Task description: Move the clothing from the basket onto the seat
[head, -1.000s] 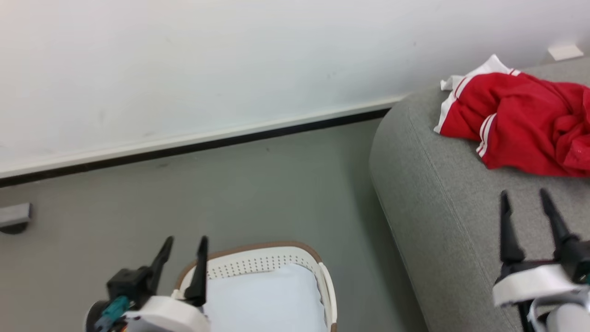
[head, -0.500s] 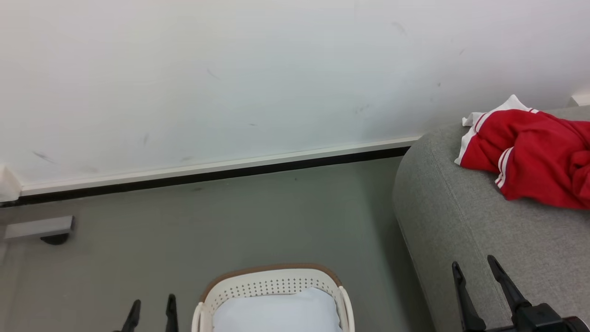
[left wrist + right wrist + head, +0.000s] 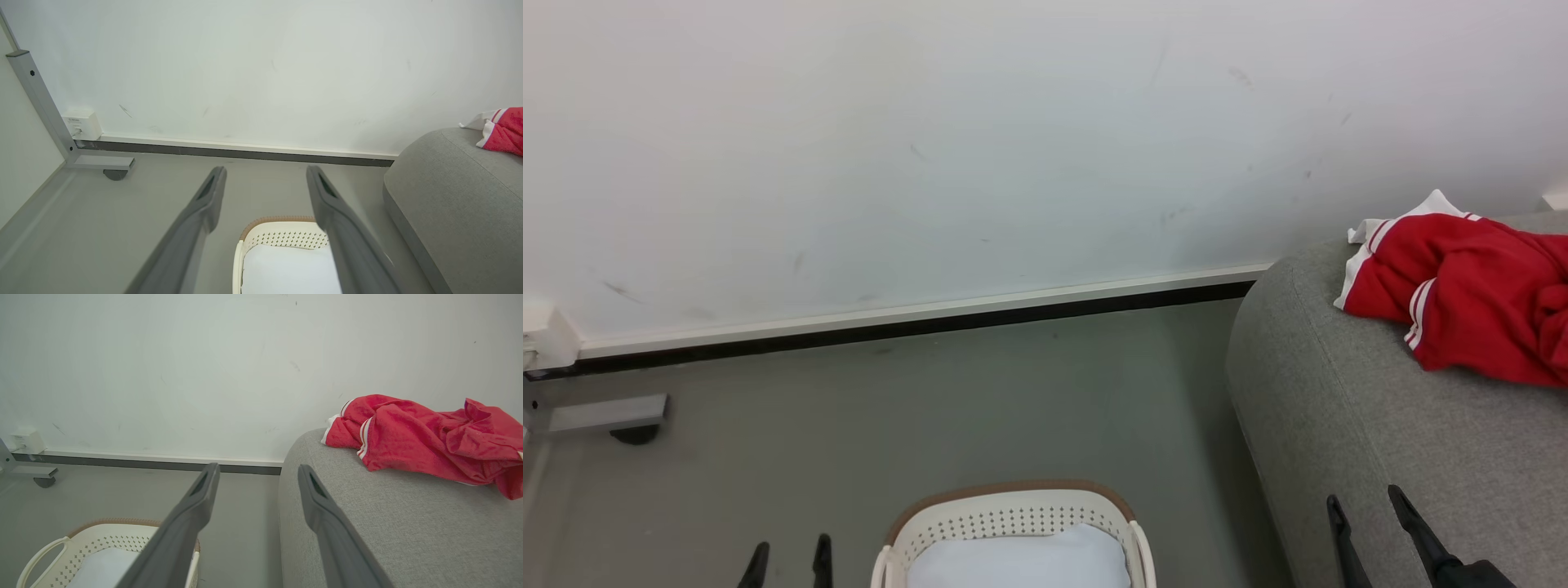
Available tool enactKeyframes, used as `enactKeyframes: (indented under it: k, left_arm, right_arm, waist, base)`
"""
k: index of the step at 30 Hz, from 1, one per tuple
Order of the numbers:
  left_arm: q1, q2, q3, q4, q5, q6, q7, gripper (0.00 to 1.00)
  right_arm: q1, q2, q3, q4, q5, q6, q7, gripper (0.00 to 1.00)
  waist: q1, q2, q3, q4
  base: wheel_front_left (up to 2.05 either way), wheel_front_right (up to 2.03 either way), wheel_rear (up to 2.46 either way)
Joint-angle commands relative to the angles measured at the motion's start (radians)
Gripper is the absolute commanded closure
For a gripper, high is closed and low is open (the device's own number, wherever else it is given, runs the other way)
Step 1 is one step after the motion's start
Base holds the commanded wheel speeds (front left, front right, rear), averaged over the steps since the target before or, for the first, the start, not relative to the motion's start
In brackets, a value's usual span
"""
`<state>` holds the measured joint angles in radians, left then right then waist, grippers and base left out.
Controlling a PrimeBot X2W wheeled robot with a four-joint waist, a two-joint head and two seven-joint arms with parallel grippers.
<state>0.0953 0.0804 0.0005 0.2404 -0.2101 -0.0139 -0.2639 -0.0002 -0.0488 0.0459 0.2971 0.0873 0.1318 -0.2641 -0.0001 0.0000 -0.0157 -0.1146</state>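
i'm looking down through the head camera. the clothing (image 3: 1462, 310) lies in a crumpled red heap on top of the sofa (image 3: 1372, 441), near its rounded end and close to the wall (image 3: 931, 163). white stripes and a white edge show on the side of the heap that faces that end. the whole heap rests on the grey fabric, and neither arm touches it.

the basket (image 3: 1013, 508) stands on the floor (image 3: 931, 408) beside the end of the sofa, with a strip of bare floor between the two. a pale blue-white cloth (image 3: 1021, 563) lies across the inside of it. the near part of the basket is cut off at the bottom of my picture, so i cannot tell what lies there.

the left gripper (image 3: 792, 543) shows just its two dark tips at the bottom edge, over the floor just left of the basket. in the left wrist camera its fingers stand spread apart with nothing between them, and the basket sits beyond them. the right gripper (image 3: 1363, 495) is at the lower right, its fingers over the near part of the sofa and well apart from the clothing. the right wrist camera shows those fingers spread too, holding nothing, with the sofa's end behind one and the basket's handle low on the other side.

a dark baseboard (image 3: 915, 314) runs along the foot of the wall. at the far left a grey metal leg (image 3: 609, 412) sits on a small wheel, and a white box (image 3: 551, 339) is fixed low on the wall above it.
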Motion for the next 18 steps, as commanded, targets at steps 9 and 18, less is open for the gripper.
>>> enactKeyframes:
  k: [9,18]
  left_arm:
    - [0.007,-0.018,0.032,0.007,0.043,-0.015,-0.001,0.00]
    - [-0.007,-0.033,0.040,0.056,-0.013,-0.023,0.021,1.00]
  right_arm:
    - [-0.004,-0.003,0.003,0.017,-0.009,-0.002,0.000,0.00]
    - [0.012,0.005,0.007,0.043,0.050,0.000,0.010,1.00]
  waist:
    - [0.0001,0.0000,-0.004,0.011]
    - [0.0001,0.0000,-0.005,0.017]
  base:
    - [0.00,0.00,0.00]
    - [0.00,0.00,0.00]
